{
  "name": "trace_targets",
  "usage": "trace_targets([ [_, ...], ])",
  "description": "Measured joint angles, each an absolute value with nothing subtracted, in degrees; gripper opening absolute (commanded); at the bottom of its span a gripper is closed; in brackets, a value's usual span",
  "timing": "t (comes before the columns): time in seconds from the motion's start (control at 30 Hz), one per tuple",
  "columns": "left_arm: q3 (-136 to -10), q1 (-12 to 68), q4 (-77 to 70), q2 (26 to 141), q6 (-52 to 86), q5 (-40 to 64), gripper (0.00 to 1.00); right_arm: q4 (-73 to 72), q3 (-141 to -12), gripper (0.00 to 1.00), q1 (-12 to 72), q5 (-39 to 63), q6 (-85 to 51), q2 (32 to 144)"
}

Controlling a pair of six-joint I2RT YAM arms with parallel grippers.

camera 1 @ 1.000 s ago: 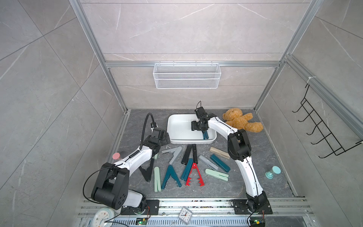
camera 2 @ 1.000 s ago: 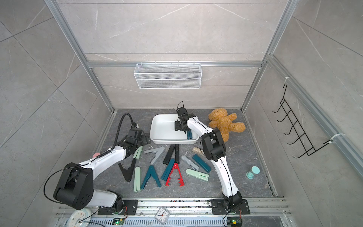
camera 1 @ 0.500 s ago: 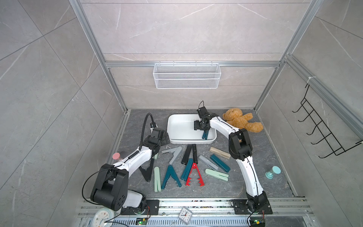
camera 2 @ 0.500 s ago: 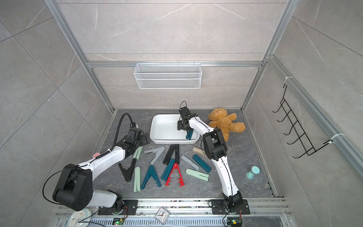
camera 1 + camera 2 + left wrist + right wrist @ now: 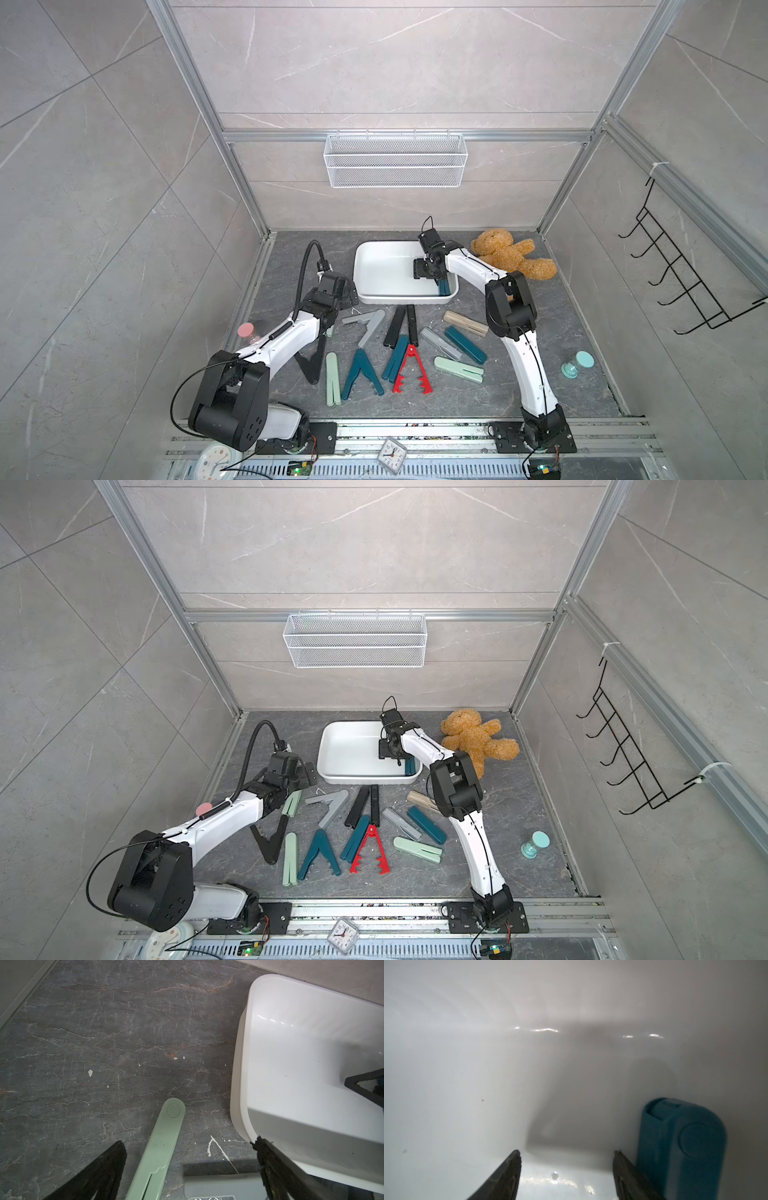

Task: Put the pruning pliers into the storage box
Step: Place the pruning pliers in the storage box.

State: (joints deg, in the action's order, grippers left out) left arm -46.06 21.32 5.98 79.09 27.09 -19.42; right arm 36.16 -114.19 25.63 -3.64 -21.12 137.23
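White box (image 5: pixel 384 274): shallow plastic tub on the dark stone floor (image 5: pixel 291 257); every place below is given from it.
Teal plier (image 5: pixel 444 286): lies inside the box, in the near corner on the teddy's (image 5: pixel 511 253) side.
Right gripper (image 5: pixel 424 270): hangs low inside the box, just beside that plier, jaws spread with nothing between them.
Change: compared with a second ago the right gripper has shifted a few centimetres toward the teddy's side and the plier lies in the same corner. The drop looks finished, with one plier stored.
Left gripper (image 5: pixel 187 1144): just outside the box's other near corner, jaws wide apart and empty, straddling a mint plier (image 5: pixel 164 1147) on the floor.
Other pliers (image 5: pixel 361 372): about a dozen on the floor at the box's near side, so most of the task remains.
Right wrist view: only here is bare white box floor visible between the fingers (image 5: pixel 502 1180), with the teal plier outside one of them.
Left wrist view: shows the mint plier's round end between the fingers; the arm largely hides it in both top views.
Top views: they alone show the whole spread of pliers.
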Motion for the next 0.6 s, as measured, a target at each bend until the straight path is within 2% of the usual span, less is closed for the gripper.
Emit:
trace_targets([
  [0.3, -45.23, 21.32, 6.02, 77.8, 26.83, -19.49, 1.0, 33.04, -109.49, 0.74, 25.63, -2.33, -20.69, 133.1],
  [0.6, -44.69, 20.88, 7.11, 77.8, 27.03, -19.9, 1.0, 22.96, -97.89, 0.78, 25.56, -0.51, -19.64, 123.09],
])
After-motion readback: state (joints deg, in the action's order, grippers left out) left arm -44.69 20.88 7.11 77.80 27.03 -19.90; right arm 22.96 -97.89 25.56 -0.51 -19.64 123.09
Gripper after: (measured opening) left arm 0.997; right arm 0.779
